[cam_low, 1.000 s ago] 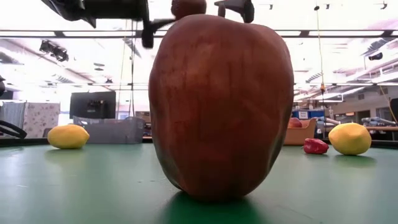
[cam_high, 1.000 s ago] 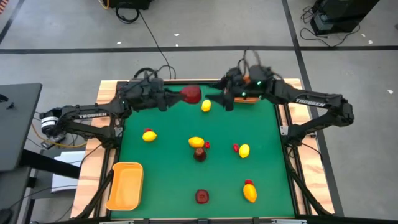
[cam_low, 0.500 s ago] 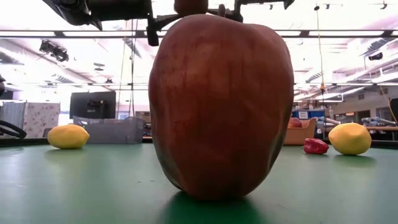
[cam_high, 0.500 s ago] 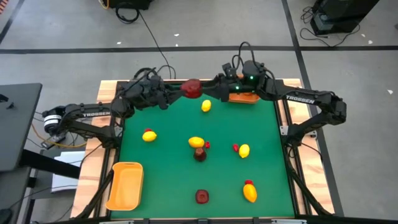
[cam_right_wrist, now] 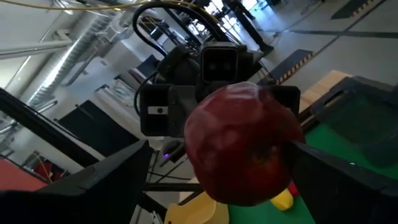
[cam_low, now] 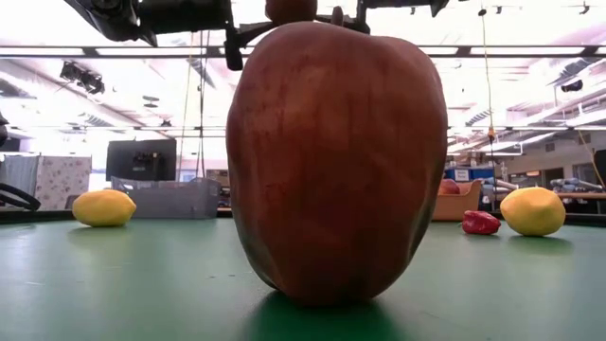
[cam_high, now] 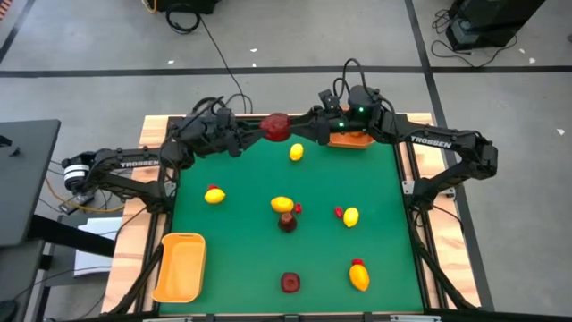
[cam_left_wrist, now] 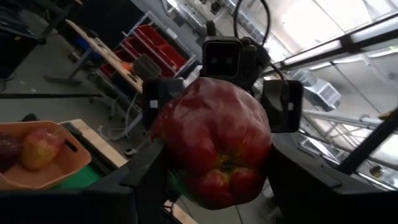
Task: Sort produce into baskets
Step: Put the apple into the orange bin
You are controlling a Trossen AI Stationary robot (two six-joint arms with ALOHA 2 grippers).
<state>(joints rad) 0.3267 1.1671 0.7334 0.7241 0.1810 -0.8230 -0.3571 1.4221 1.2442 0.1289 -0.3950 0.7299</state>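
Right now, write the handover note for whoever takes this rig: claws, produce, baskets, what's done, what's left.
Left claw: shut on the red apple, in the air over the table's far edge.
Right claw: open, its fingers flank the same apple without gripping it.
Done: far-right orange bin holds some fruit; near-left orange bin is empty.
Left: five lemons and two dark red fruits lie on the green mat; the apple handover is unfinished.
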